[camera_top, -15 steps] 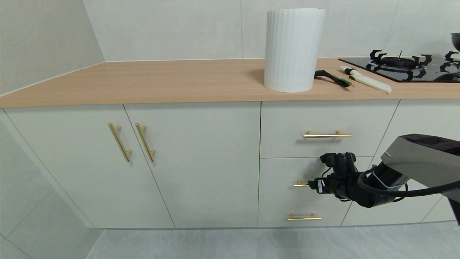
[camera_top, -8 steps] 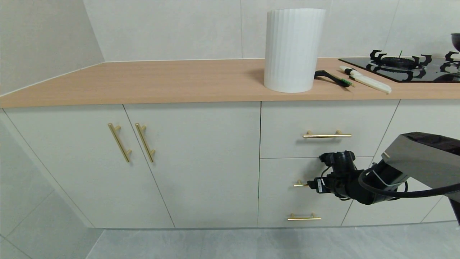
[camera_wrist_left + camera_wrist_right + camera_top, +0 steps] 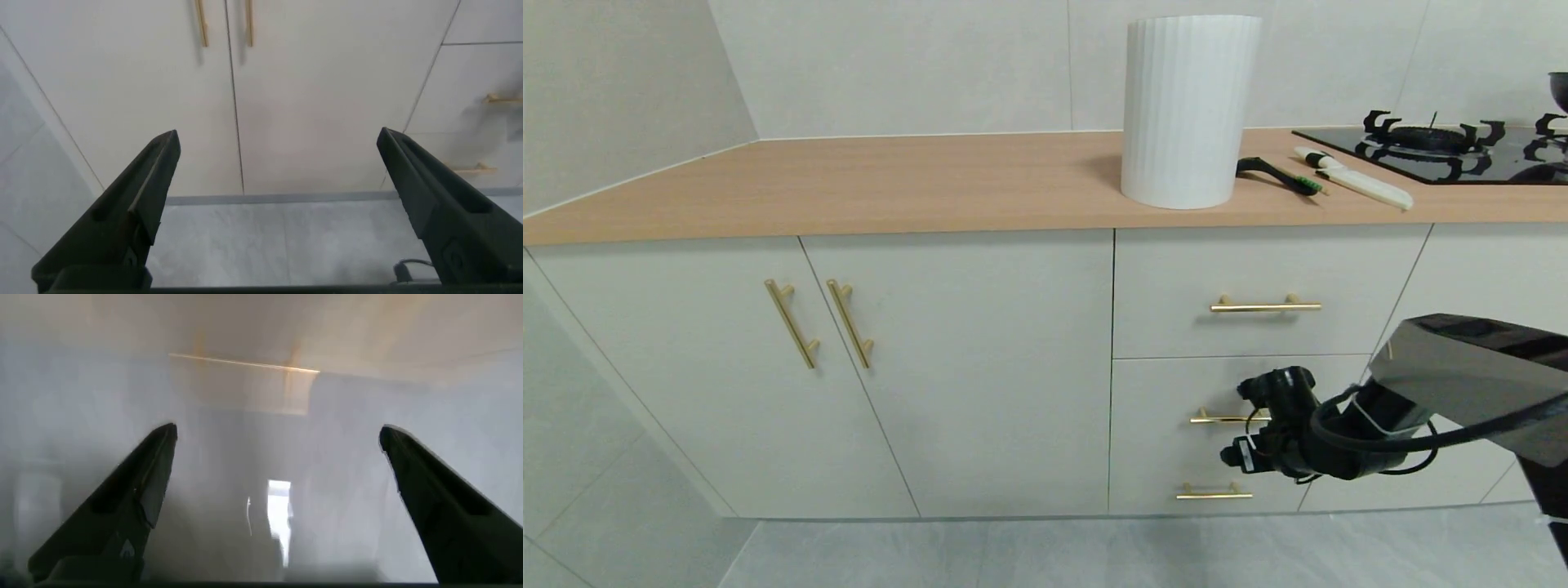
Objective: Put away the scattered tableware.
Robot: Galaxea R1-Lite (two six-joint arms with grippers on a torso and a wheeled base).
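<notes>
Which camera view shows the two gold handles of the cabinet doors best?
The head view: both door handles appear whole, side by side on the closed doors. The left wrist view catches just their lower ends at the picture's edge. The right wrist view faces a pale panel with a blurred gold bar.

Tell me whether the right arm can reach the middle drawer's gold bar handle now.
Probably yes: the right gripper sits close before the gold bar handle, fingers open, nothing between them.
</notes>
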